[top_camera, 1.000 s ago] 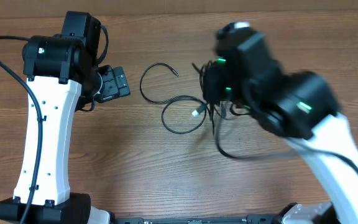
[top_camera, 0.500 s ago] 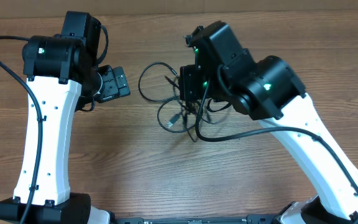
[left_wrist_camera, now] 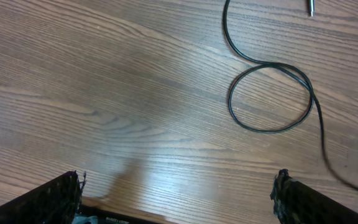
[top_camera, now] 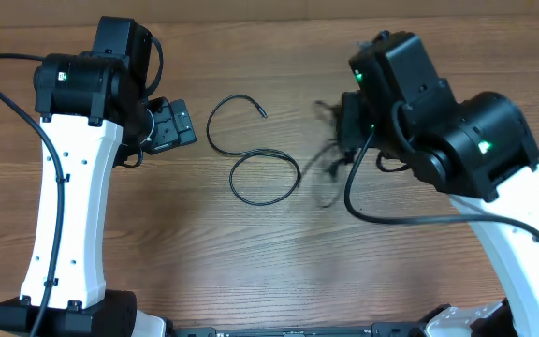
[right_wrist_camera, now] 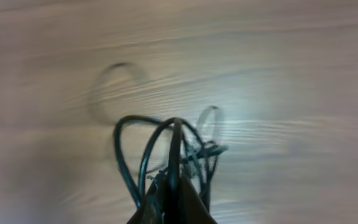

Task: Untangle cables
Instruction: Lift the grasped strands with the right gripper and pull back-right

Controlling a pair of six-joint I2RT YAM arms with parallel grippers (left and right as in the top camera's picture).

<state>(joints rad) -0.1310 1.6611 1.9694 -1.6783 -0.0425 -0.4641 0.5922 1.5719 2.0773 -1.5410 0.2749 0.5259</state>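
Note:
One thin black cable (top_camera: 251, 157) lies loose on the wooden table in an S-curve with a loop, its plug end at the far side; it also shows in the left wrist view (left_wrist_camera: 272, 99). My right gripper (right_wrist_camera: 173, 196) is shut on a bunch of black cables (right_wrist_camera: 166, 152) and holds them above the table; in the overhead view the bunch (top_camera: 330, 164) hangs blurred below the right wrist. My left gripper (left_wrist_camera: 179, 199) is open and empty, left of the loose cable, its black fingertips (left_wrist_camera: 48, 199) at the frame's lower corners.
The left arm (top_camera: 73, 187) stands at the left and the right arm (top_camera: 475, 159) at the right, each with a thick black wire along it. Bare wood (top_camera: 279, 262) lies between them near the front edge.
My right gripper swung left over the loose cable, then back right with the bunch lifted. One cable stayed behind on the table, still joined to the bunch. The left arm has not moved.

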